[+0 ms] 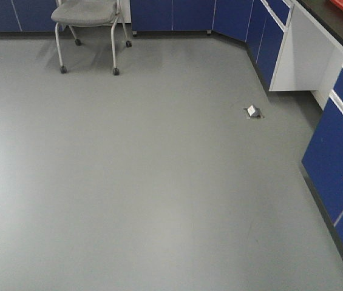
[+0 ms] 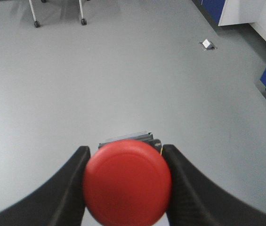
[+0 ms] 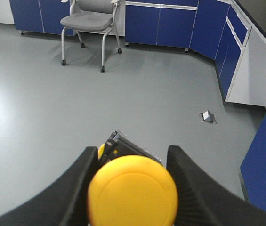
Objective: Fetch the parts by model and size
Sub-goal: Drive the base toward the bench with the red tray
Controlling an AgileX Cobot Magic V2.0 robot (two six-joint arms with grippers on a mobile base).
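Carry leg, by the look. The left gripper point(image 2: 125, 157) is clamped on the red-capped push-button switch point(image 2: 127, 186), the right gripper point(image 3: 133, 157) on the yellow-capped push-button switch point(image 3: 133, 193). Both are held above the grey floor point(image 1: 129, 182). Next move needs a drop-off spot; none identifiable.

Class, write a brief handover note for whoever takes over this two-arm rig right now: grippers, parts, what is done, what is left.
Left gripper: shut on the red-capped switch.
Right gripper: shut on the yellow-capped switch.
Both parts are held in the air above the grey floor.
Done: both parts are picked up.
Left: deliver and release them; no drop-off spot is evident in these views.
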